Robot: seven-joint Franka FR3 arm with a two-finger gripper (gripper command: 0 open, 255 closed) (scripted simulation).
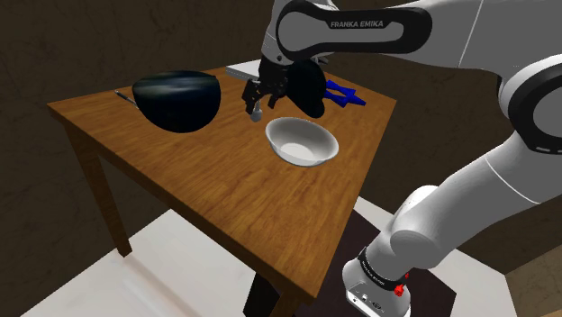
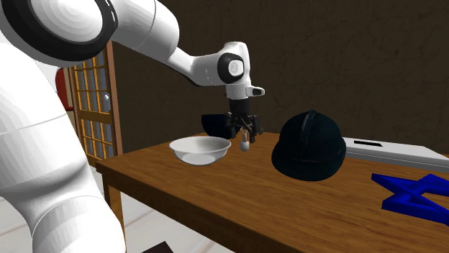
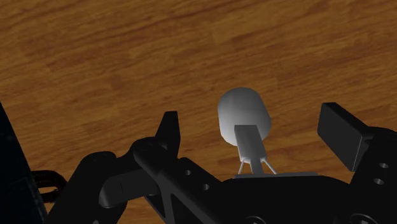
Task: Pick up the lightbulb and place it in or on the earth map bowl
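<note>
The lightbulb (image 3: 243, 111) is pale grey, its rounded glass end pointing down at the wooden table (image 3: 95, 57) and its narrow base up toward the hand. My gripper (image 3: 254, 130) is open, with a finger on each side of the base and neither touching it. The lightbulb (image 1: 256, 113) shows just under the gripper (image 1: 258, 95), between the black helmet and the white bowl. I cannot tell whether the bulb (image 2: 245, 144) rests on the table. A dark bowl (image 2: 212, 123) stands behind the gripper (image 2: 245, 134), partly hidden by it.
A white bowl (image 1: 302, 141) sits close beside the gripper, and a black helmet (image 1: 177, 99) on its other side. A blue piece (image 1: 347, 95) and a flat white slab (image 2: 392, 151) lie further back. The table (image 1: 225, 189) has drop-off edges.
</note>
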